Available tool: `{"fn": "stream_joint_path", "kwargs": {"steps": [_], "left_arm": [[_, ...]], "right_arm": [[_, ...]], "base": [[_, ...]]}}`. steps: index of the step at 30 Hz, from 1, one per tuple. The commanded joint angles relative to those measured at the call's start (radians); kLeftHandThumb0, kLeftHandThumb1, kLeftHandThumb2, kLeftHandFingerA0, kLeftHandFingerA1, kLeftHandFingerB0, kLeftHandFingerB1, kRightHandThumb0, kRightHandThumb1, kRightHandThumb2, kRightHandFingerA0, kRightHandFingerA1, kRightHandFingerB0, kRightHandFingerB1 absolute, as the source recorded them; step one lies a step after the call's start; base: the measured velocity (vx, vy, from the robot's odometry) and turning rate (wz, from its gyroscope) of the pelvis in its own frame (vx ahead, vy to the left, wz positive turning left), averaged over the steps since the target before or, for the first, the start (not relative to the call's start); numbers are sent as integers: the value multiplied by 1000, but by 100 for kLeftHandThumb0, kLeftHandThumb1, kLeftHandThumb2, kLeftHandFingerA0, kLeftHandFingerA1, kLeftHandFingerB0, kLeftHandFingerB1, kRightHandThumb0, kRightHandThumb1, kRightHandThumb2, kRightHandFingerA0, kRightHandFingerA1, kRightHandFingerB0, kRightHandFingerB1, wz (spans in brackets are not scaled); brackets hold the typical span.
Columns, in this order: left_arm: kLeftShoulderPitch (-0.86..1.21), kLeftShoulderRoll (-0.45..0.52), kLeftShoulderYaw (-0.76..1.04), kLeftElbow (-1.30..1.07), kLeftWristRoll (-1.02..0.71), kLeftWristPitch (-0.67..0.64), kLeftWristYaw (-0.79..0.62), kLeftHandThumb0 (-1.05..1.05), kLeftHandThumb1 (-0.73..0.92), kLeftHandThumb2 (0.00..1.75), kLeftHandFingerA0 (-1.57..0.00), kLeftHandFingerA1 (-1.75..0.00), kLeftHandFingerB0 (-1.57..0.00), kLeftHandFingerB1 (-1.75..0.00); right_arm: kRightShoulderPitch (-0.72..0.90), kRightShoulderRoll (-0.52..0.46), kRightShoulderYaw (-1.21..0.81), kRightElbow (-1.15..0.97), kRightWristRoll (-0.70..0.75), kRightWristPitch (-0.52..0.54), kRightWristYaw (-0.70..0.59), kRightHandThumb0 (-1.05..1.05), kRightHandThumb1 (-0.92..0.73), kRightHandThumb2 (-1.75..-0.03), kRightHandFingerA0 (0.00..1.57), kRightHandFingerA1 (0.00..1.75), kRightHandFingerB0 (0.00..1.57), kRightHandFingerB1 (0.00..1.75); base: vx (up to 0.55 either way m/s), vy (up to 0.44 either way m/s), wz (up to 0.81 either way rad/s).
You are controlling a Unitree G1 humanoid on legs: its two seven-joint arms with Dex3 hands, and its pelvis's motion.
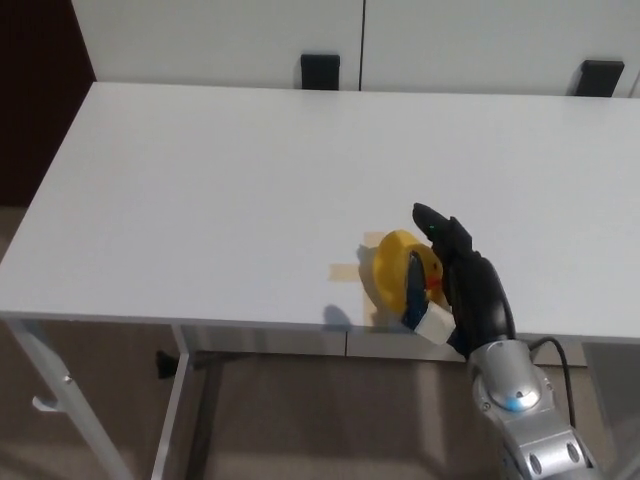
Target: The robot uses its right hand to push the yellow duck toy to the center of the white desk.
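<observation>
The yellow duck toy [393,272] with an orange beak sits on the white desk [250,170], over the right part of a tan tape cross [348,272] near the front edge. My right hand [455,275] is pressed against the duck's right side, fingers spread and pointing away from me, thumb low beside the duck's front. A small white block [436,324] shows at the base of the hand. The hand holds nothing. My left hand is not in view.
The desk's front edge [250,325] runs just below the duck. Two black chair tops [321,70] [602,77] stand behind the far edge against white panels. Desk legs and a brown floor [300,420] show below.
</observation>
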Motion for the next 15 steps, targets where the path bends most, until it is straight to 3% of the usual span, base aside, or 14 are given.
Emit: {"fn": "stream_joint_path", "kwargs": {"steps": [1,2,6,7,11,12,15], "left_arm": [[-7,-5,-12,0,6,-47,33,-15,66,64,-89,-65,-85,-66],[-8,-5,-14,2,6,-48,33,-15,67,63,-87,-61,-84,-63],[-9,-8,-21,4,8,-45,37,-15,67,64,-87,-61,-84,-63],[-10,-8,-31,6,16,-43,45,-14,68,63,-88,-59,-83,-61],[-14,-8,-29,11,9,-43,46,-14,68,62,-89,-61,-84,-63],[-14,-8,-28,12,7,-43,45,-18,68,61,-90,-60,-84,-62],[-16,-7,-30,15,7,-43,47,-18,68,61,-89,-60,-84,-61]], "right_arm": [[-14,25,8,35,-22,27,-24,-97,-85,-122,0,18,10,6],[-21,26,14,49,-38,16,-41,-101,-88,-124,0,19,0,2],[-32,23,29,76,-75,-5,-82,-98,-86,-123,0,24,0,6],[-48,17,42,88,-99,21,-97,-92,-92,-94,0,0,0,0],[-67,10,54,110,-130,30,-139,-93,-92,-94,0,0,0,0],[-71,8,51,114,-126,25,-135,-94,-92,-84,0,0,0,0],[-76,7,39,123,-104,8,-116,-95,-84,-98,0,0,0,0]], "base": [[0,0,0],[0,0,0],[0,0,0],[0,0,0],[0,0,0],[0,0,0],[0,0,0]]}}
